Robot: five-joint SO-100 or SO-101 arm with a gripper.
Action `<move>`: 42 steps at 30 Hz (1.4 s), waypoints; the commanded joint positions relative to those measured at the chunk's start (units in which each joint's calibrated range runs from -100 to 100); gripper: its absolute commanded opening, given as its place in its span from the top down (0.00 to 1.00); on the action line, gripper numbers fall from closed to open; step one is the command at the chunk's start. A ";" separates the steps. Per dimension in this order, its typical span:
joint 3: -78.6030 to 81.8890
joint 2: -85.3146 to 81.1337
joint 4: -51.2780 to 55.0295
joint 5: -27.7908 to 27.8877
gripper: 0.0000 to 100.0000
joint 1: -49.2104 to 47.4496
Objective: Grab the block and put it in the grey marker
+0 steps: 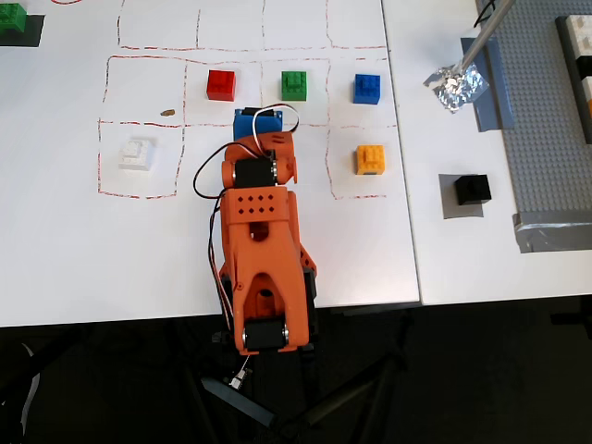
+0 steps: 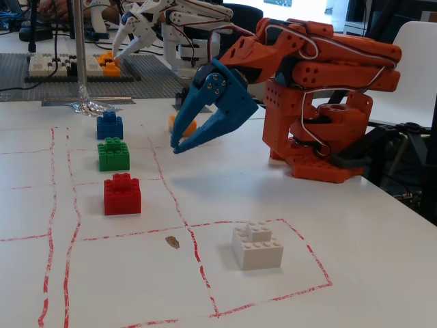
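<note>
The block (image 1: 473, 189) already sits on the grey marker (image 1: 450, 208) at the overhead view's right, while the gripper (image 2: 177, 149) hangs empty with fingers (image 2: 186, 117) slightly parted, so a needless grab risks nudging it off.

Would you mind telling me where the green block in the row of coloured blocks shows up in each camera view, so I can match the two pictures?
Overhead view: the green block sits upper centre, between the red block on its left and the blue block on its right.
Fixed view: the green block is at left, middle of a receding column, red block nearest, blue block farthest.
Shared landmark: the white block.
</note>
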 commanded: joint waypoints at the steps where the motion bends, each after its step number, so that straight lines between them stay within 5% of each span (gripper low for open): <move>1: 0.35 -2.40 -1.66 0.24 1.00 -0.22; 42: 1.71 -4.21 0.54 -0.54 1.00 0.48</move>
